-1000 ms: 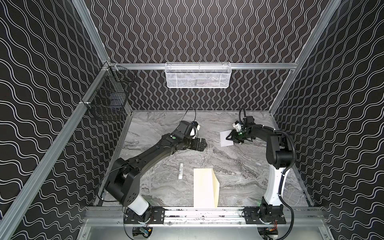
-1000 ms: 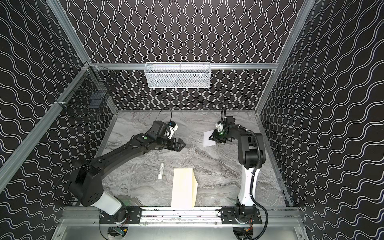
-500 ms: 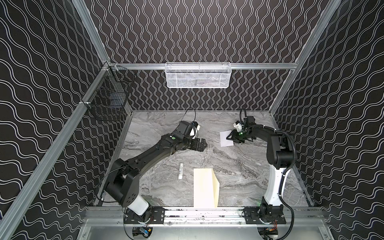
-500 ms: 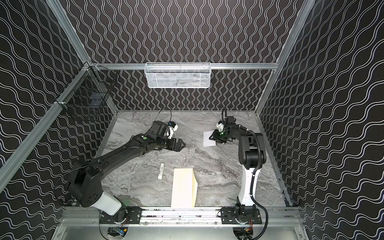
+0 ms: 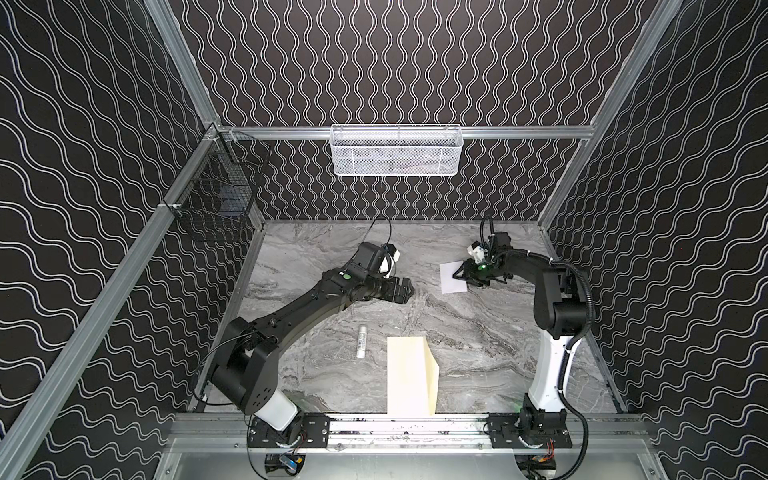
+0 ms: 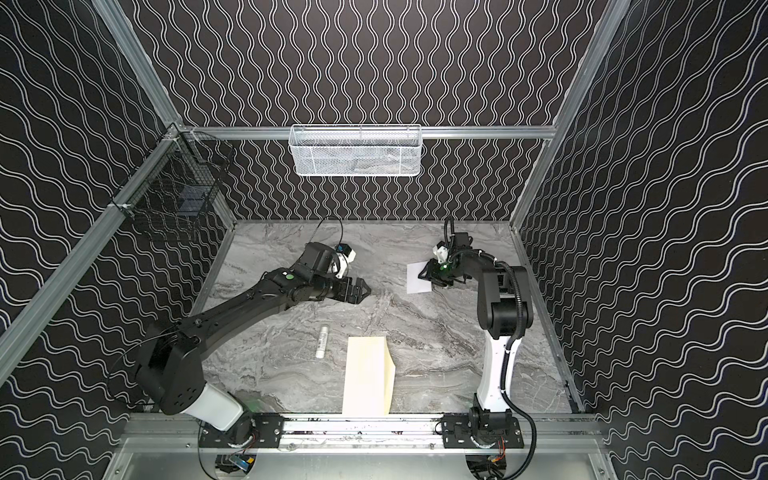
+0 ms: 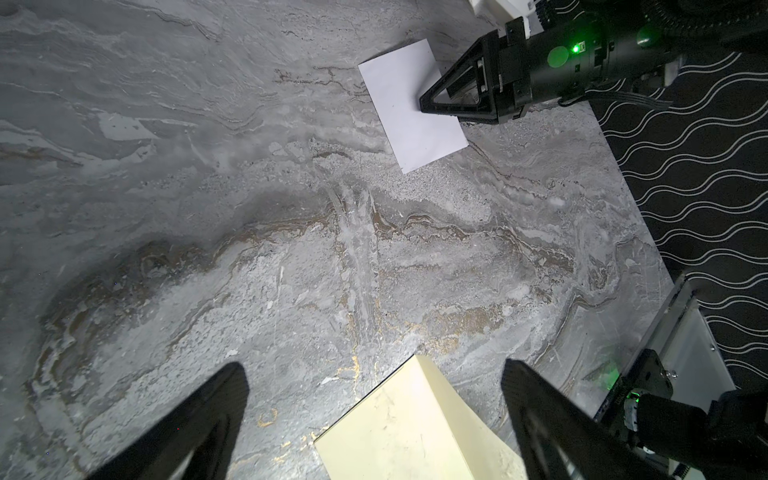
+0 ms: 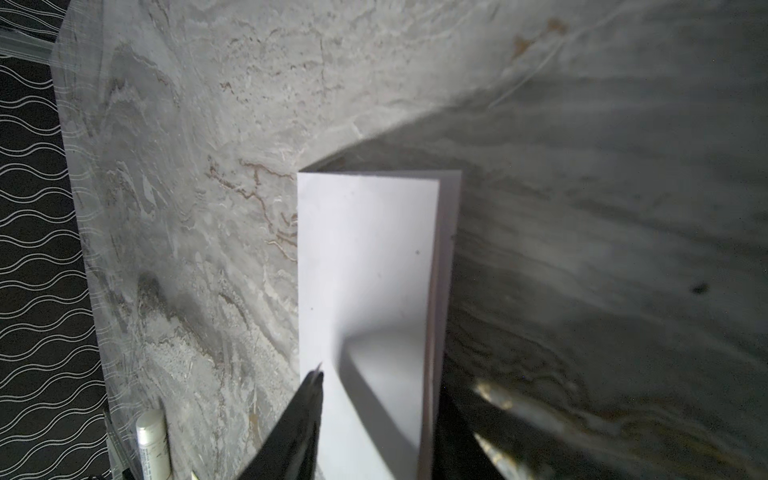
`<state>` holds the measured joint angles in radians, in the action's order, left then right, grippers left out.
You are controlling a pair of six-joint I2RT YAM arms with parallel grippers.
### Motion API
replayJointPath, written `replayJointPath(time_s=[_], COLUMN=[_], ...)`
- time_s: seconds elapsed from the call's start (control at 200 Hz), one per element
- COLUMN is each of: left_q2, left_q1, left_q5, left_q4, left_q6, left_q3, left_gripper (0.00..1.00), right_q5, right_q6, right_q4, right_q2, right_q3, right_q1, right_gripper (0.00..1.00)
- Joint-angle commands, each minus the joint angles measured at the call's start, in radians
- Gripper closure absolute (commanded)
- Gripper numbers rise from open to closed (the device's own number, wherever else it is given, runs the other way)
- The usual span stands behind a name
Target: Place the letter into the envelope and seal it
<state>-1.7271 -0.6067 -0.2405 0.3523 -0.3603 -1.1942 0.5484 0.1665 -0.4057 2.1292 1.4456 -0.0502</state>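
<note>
While the left gripper [image 5: 409, 291] hangs wide open above the table [image 5: 478, 332], the right gripper [image 5: 458, 275] sits narrowly parted on the letter [image 5: 449, 281].

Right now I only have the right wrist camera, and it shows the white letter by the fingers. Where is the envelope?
Observer: The envelope lies at the front edge of the table, far from the letter.
Operator: Is it open?
Observer: Yes, the flap is folded out toward the right arm.
Operator: And the left side?
Observer: The left fingers are wide open above mid-table, holding nothing.
</note>
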Motion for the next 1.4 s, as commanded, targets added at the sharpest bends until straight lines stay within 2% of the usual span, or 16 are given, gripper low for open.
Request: replayJointPath(time_s=[0.0,0.2,0.531,0.681,0.841,0.951,1.031,1.191,1.291,1.396], left_q2=[0.006,0.006,0.017,0.071,0.11,0.152,0.165,0.16,0.131,0.1], left_q1=[0.001,0.002,0.002,-0.003,-0.038,-0.066,-0.089,-0.162,-0.192,-0.197], left_q5=[-0.007,-0.007,0.001,-0.03,-0.057,-0.091,-0.123,-0.139,-0.137,-0.129], left_q4=[-0.038,-0.038,-0.054,-0.084,-0.064,-0.069,-0.061,-0.046,-0.044,-0.037], left_q6=[0.008,0.006,-0.023,-0.067,-0.079,-0.107,-0.13,-0.147,-0.144,-0.14], left_q3=[0.004,0.007,0.039,0.117,0.189,0.277,0.317,0.35,0.357,0.367], left_gripper=[0.01,0.01,0.01,0.01,0.03,0.06,0.09,0.12,0.15,0.17], right_q5=[-0.059,-0.077,-0.107,-0.128,-0.16,-0.196,-0.219,-0.324,-0.451,-0.528], right_q6=[-0.009,-0.009,0.012,0.044,0.113,0.198,0.315,0.667,0.838,0.946], right_q4=[-0.03,-0.034,-0.042,-0.022,0.025,0.01,-0.01,0.01,0.024,0.062], right_q2=[-0.006,-0.011,-0.084,-0.223,-0.519,-0.761,-0.944,-1.283,-1.377,-1.367], right_q3=[-0.004,-0.004,-0.031,-0.157,-0.438,-0.671,-0.816,-1.021,-1.068,-1.095], right_q1=[0.003,0.004,0.0,-0.017,-0.088,-0.227,-0.353,-0.675,-0.891,-1.053], right_gripper=[0.59,0.56,0.46,0.42,0.42,0.42,0.43,0.47,0.48,0.48])
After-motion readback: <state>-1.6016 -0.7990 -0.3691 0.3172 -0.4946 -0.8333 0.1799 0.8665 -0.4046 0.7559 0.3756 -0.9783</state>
